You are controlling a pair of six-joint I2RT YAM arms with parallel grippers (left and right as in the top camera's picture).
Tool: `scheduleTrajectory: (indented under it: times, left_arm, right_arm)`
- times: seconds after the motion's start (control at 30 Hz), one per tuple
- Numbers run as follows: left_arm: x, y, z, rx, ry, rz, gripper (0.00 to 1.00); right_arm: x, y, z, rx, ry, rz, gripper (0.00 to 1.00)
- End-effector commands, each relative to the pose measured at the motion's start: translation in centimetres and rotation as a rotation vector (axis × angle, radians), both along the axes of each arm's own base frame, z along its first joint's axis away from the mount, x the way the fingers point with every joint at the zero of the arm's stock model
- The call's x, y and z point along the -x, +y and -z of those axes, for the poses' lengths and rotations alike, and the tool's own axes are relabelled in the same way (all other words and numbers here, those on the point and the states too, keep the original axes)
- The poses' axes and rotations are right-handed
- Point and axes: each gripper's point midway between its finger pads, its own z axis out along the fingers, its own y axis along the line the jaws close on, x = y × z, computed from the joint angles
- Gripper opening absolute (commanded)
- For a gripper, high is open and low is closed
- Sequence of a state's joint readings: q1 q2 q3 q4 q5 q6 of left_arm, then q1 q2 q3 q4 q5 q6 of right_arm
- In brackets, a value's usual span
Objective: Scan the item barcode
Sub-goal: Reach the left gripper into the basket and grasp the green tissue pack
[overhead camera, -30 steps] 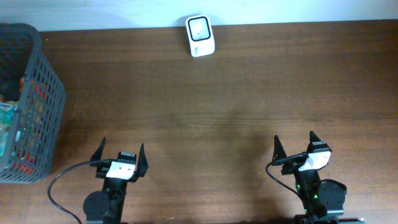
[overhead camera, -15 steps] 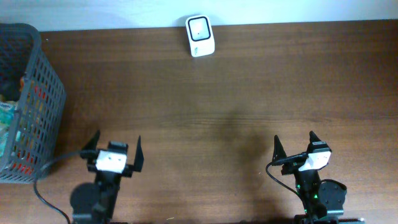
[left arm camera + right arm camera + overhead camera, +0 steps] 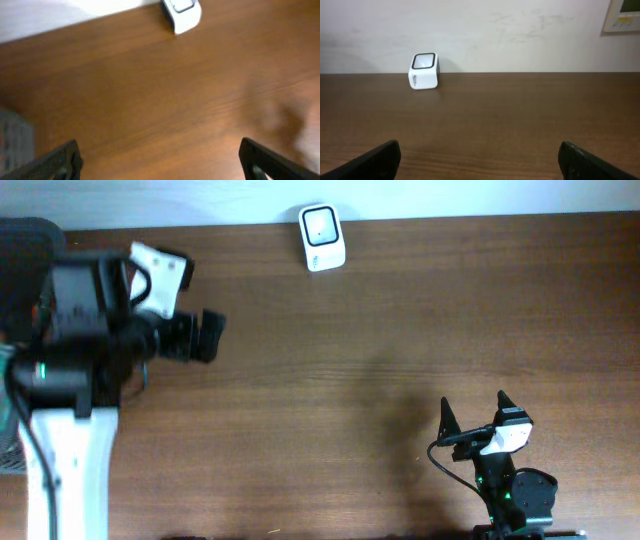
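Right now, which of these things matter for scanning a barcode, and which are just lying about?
For the job:
scanner
basket of items
left gripper, open, empty

Just there:
right gripper, open, empty
wall panel

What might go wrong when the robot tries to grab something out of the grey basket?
The left gripper, jaws open and empty, hangs near the dark grey mesh basket, which its arm mostly hides from above. It may snag the mesh wall or pick up two things at once. After that, the barcode might face away from the small white scanner standing far back on the brown wooden table, so nothing would scan.
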State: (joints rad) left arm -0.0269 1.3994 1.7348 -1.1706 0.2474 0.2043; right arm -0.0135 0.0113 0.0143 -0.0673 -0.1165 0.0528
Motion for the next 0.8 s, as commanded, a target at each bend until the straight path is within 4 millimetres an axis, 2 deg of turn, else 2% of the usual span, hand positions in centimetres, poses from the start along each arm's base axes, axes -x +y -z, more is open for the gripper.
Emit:
scheduleTrajectory:
  times: [0.0, 0.03, 0.07, 0.13, 0.17, 0.23, 0.33, 0.4, 0.47, 0.53, 0.57, 0.67, 0.73, 0.77]
  left_arm:
    - [-2.5, -2.0, 2.0, 0.086, 0.097, 0.065, 0.99]
    - [-3.2, -1.9, 3.4, 0.084, 0.137, 0.061, 0.99]
    - [-3.7, -1.8, 4.0, 0.090, 0.151, 0.049, 0.99]
    - [-4.3, -0.6, 3.4, 0.125, 0.148, -0.032, 0.99]
    - [-4.8, 0.9, 1.9, 0.146, 0.114, -0.097, 0.99]
    - [-5.4, 6.0, -3.1, 0.177, -0.010, -0.277, 0.99]
    - [-3.9, 14.7, -8.7, 0.172, -0.167, -0.566, 1.00]
    - [-1.6, 21.1, -9.9, 0.125, -0.215, -0.811, 0.99]
    - [1.8, 27.0, -8.5, 0.083, -0.171, -1.067, 0.93]
    - [3.0, 29.7, -6.6, 0.081, -0.115, -1.155, 0.89]
    - [3.7, 31.2, -4.7, 0.082, -0.056, -1.199, 0.88]
    - [5.6, 34.8, 0.6, 0.055, 0.111, -1.301, 0.91]
    - [6.3, 35.7, 5.0, 0.010, 0.239, -1.251, 0.91]
    - [6.3, 36.0, 6.3, -0.007, 0.266, -1.227, 0.92]
  right_arm:
    - [0.0, -0.3, 0.2, -0.008, 0.002, 0.012, 0.99]
    - [0.0, -0.3, 0.2, -0.008, 0.002, 0.012, 0.99]
    - [0.0, -0.3, 0.2, -0.008, 0.002, 0.012, 0.99]
    - [0.0, -0.3, 0.2, -0.008, 0.002, 0.012, 0.99]
    - [0.0, -0.3, 0.2, -0.008, 0.002, 0.012, 0.99]
    - [0.0, -0.3, 0.2, -0.008, 0.002, 0.012, 0.99]
    - [0.0, -0.3, 0.2, -0.008, 0.002, 0.012, 0.99]
    - [0.0, -0.3, 0.2, -0.008, 0.002, 0.012, 0.99]
    - [0.0, -0.3, 0.2, -0.008, 0.002, 0.012, 0.99]
    - [0.0, -0.3, 0.2, -0.008, 0.002, 0.012, 0.99]
    - [0.0, -0.3, 0.2, -0.008, 0.002, 0.012, 0.99]
    - [0.0, -0.3, 0.2, -0.008, 0.002, 0.012, 0.99]
    - [0.0, -0.3, 0.2, -0.008, 0.002, 0.012, 0.99]
    - [0.0, -0.3, 0.2, -0.008, 0.002, 0.012, 0.99]
